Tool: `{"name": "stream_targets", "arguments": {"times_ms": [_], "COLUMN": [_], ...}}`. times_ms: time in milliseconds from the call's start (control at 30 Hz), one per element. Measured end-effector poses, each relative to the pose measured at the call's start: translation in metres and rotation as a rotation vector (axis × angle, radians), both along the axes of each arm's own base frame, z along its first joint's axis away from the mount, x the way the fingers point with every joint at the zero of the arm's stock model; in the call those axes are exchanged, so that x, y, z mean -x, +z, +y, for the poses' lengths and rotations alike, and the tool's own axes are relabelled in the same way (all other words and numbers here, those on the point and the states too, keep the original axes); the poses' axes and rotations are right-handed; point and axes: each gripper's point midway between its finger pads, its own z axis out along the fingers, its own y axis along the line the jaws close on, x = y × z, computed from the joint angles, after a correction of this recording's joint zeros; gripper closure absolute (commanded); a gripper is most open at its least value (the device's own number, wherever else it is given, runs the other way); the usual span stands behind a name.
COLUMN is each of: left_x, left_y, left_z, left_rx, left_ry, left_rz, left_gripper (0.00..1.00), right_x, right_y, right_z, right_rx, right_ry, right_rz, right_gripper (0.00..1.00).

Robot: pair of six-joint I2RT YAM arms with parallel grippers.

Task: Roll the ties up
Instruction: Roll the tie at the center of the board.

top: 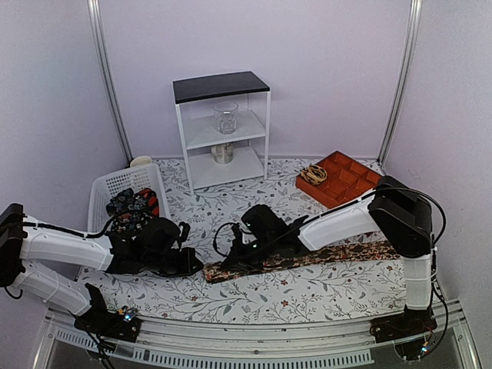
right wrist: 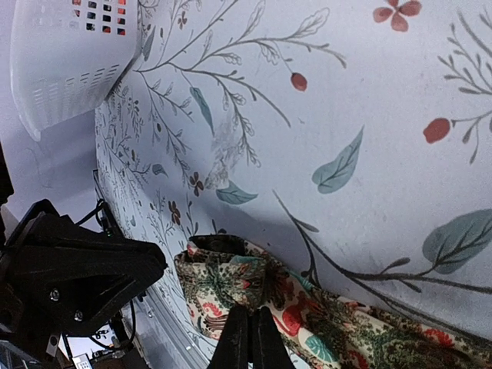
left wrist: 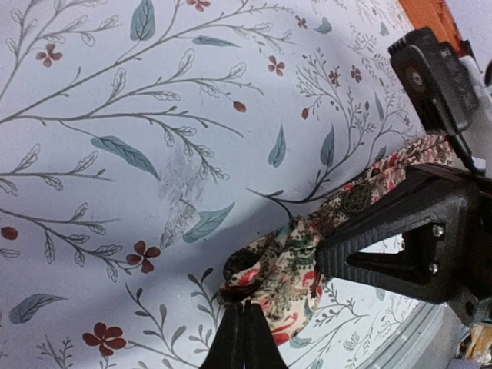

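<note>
A tie [top: 307, 261] with a pale floral and red print lies along the table from centre to right. Its left end is folded into a small curl, seen in the left wrist view [left wrist: 280, 269] and the right wrist view [right wrist: 231, 284]. My left gripper [top: 196, 265] [left wrist: 244, 334] is shut, its tips pinching the curled end. My right gripper [top: 231, 257] [right wrist: 247, 338] is shut on the fabric just beside the curl. The two grippers are close together. More ties [top: 132, 204] lie bundled in a basket.
A white slotted basket [top: 108, 188] sits at the back left. A white shelf [top: 223, 131] with a glass jar [top: 226, 118] stands at the back centre. An orange divided tray [top: 346, 181] holding a cord bundle [top: 313, 174] sits at the back right.
</note>
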Motion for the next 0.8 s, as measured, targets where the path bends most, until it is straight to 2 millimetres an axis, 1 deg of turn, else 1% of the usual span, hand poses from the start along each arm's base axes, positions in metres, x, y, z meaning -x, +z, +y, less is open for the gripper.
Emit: {"name": "stream_targets", "arguments": {"times_ms": [100, 233, 400, 500, 600, 700, 800], "left_x": [-0.002, -0.006, -0.018, -0.022, -0.022, -0.016, -0.011], "left_y": [-0.001, -0.006, -0.006, -0.01, -0.017, -0.024, -0.027], "left_z": [0.002, 0.004, -0.003, -0.009, -0.013, -0.016, -0.016], "left_rx": [-0.011, -0.054, -0.11, -0.14, -0.162, -0.174, -0.176], "left_ry": [0.008, 0.014, 0.007, -0.01, -0.043, -0.086, -0.114], "left_rz": [-0.007, -0.011, -0.025, -0.021, -0.005, 0.027, 0.047], "left_gripper": [1.0, 1.0, 1.0, 1.0, 1.0, 1.0, 1.0], "right_x": [0.001, 0.002, 0.002, 0.002, 0.003, 0.002, 0.001], "right_y": [0.001, -0.004, -0.004, -0.005, -0.006, -0.006, -0.007], "right_z": [-0.004, -0.008, -0.009, -0.01, -0.011, -0.011, -0.012], "right_rx": [0.004, 0.019, 0.019, 0.021, 0.023, 0.024, 0.026], "right_ry": [-0.013, -0.026, -0.028, -0.03, -0.03, -0.032, -0.037], "right_rz": [-0.004, -0.005, -0.007, -0.007, -0.007, -0.009, -0.013], "right_gripper": [1.0, 1.0, 1.0, 1.0, 1.0, 1.0, 1.0]}}
